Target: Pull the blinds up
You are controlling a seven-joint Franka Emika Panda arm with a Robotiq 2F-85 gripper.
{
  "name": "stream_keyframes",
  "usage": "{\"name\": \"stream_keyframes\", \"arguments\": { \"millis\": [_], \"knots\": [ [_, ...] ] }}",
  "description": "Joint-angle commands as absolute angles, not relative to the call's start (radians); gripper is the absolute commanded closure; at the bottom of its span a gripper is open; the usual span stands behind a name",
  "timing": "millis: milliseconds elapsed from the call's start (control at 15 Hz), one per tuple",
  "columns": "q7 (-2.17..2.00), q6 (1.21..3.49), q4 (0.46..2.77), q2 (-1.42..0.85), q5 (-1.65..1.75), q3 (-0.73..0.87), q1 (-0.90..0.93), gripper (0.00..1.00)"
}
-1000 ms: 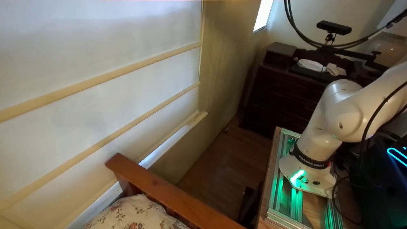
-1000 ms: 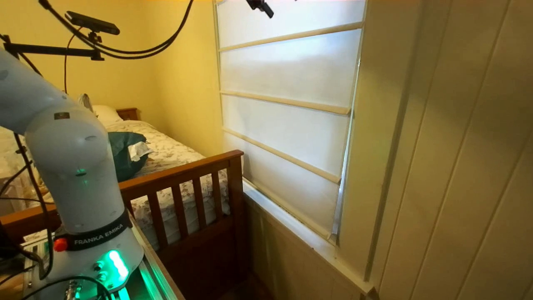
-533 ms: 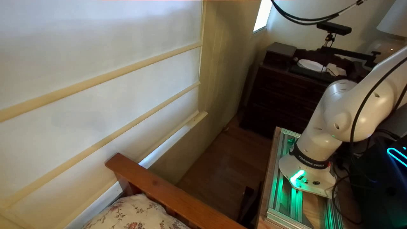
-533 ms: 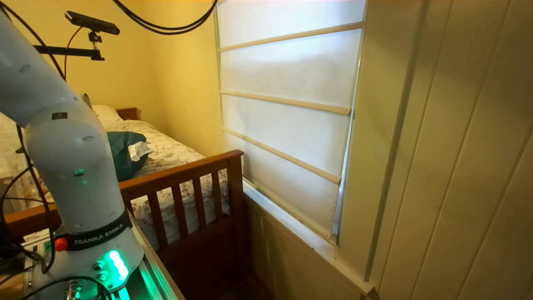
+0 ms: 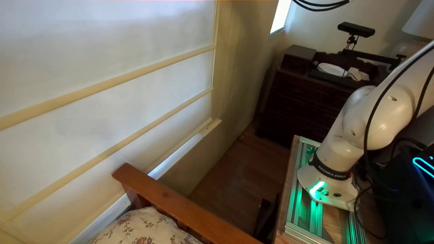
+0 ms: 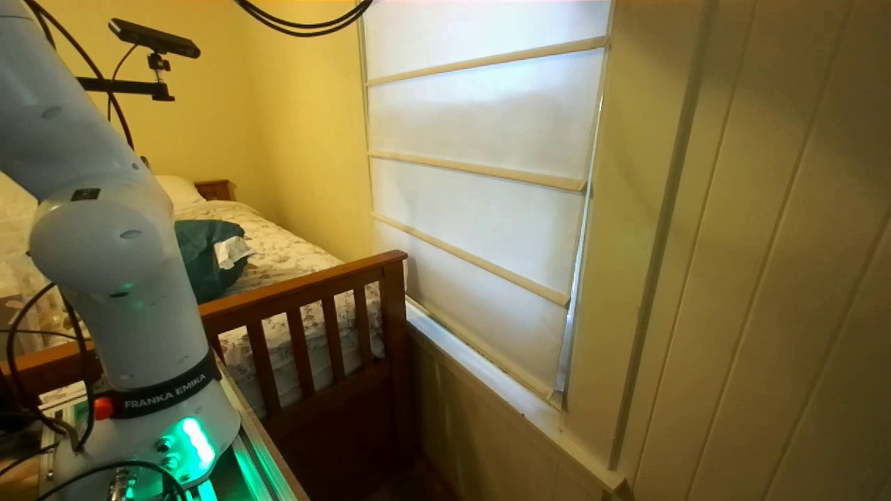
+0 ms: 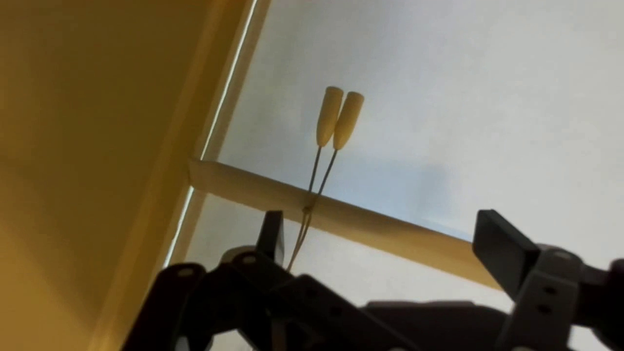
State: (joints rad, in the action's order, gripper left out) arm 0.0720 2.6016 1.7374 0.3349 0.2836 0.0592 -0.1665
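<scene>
Blinds [image 6: 480, 132], one set: lowered, bottom edge near the sill [image 6: 459, 349]; raising judged not yet begun. Cord pulls [image 7: 330, 117], two: hanging before the blinds, ungripped. Gripper [image 7: 380, 234], one: spread wide, holding nothing visible. Outstanding, presumably: grasp, draw, lift.

White Franka Emika Panda arm [image 6: 115, 243], smooth, rounded; black cable [image 5: 366, 142]. In an exterior view: black collar [image 6: 167, 391] lettered FRANKA EMIKA in white, red button [image 6: 103, 408] at its nine o'clock; white base [image 6: 122, 445], green light strip [image 6: 197, 443] at three o'clock. Black claw [image 7: 385, 236], blocky pads [image 7: 504, 251], pale pin heads [image 7: 561, 254].
</scene>
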Motion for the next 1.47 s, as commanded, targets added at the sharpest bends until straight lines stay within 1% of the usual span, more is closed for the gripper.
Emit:
{"name": "stream_keyframes", "arguments": {
  "millis": [0,67,200,400,533,600,800,933,1000,1067,1133,1333,1400],
  "knots": [
    [0.07,2.599,1.681,0.304,0.254,0.081,-0.157,0.0],
    [0.075,2.607,1.681,0.303,0.246,0.09,-0.154,0.0],
    [0.078,2.609,1.681,0.302,0.234,0.105,-0.154,0.08],
    [0.109,2.642,1.691,0.3,0.186,0.137,-0.134,0.3],
    [0.147,2.661,1.693,0.291,0.127,0.163,-0.109,0.38],
    [0.168,2.669,1.693,0.286,0.092,0.177,-0.094,0.41],
    [0.244,2.68,1.695,0.271,-0.003,0.216,-0.056,0.38],
    [0.291,2.681,1.697,0.263,-0.056,0.237,-0.037,0.39],
    [0.311,2.676,1.697,0.261,-0.081,0.245,-0.029,0.48],
    [0.327,2.671,1.697,0.259,-0.1,0.252,-0.024,0.53],
    [0.339,2.666,1.696,0.258,-0.114,0.255,-0.021,0.64],
    [0.357,2.651,1.7,0.263,-0.131,0.258,-0.022,0.87],
    [0.347,2.637,1.702,0.267,-0.116,0.253,-0.032,0.93]
  ]
}}
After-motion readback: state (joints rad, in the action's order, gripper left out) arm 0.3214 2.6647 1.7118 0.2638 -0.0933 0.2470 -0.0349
